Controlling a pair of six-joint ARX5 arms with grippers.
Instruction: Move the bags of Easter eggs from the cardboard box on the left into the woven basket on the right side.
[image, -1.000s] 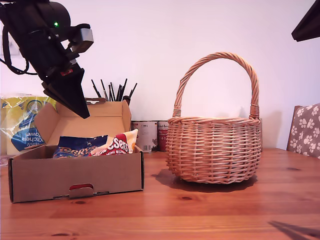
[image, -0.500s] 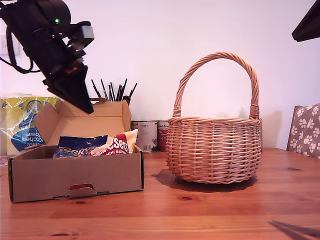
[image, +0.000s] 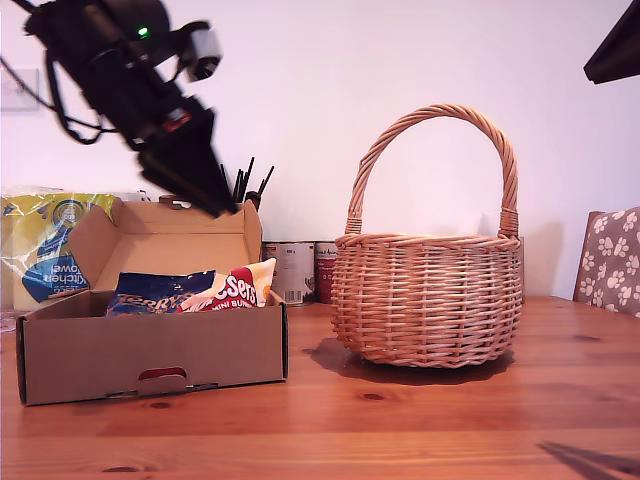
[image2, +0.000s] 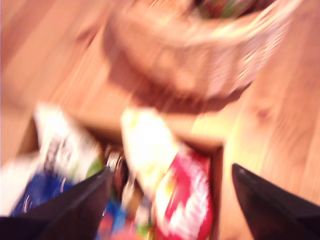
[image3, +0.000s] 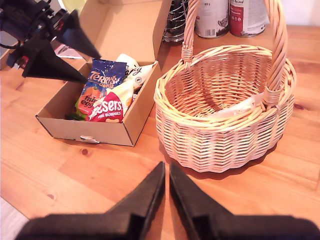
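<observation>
Spread wide with nothing between them, the jaws of my first gripper (image: 205, 190) hang in the air above the open cardboard box (image: 150, 350), near its raised lid flap, at the exterior view's left. Its own camera is blurred but looks down on bags in the box and the basket beyond. Pressed almost together, the jaws of my second gripper (image3: 166, 172) hold nothing and hover over the bare wooden table (image3: 75, 175) in front of the woven basket (image3: 225, 130). Inside the box lie the bags of Easter eggs: a dark blue bag (image3: 102, 80) with orange lettering, a red and white bag (image3: 111, 106) partly over it, and a white bag (image3: 134, 72) behind them. The basket stands on the table just beside the box, at the exterior view's right, with something pale lying against its inner wall. Behind them stand two tins (image: 300, 270), a holder of dark sticks (image: 235, 185) and a yellow and blue kitchen towel pack (image: 40, 250).
</observation>
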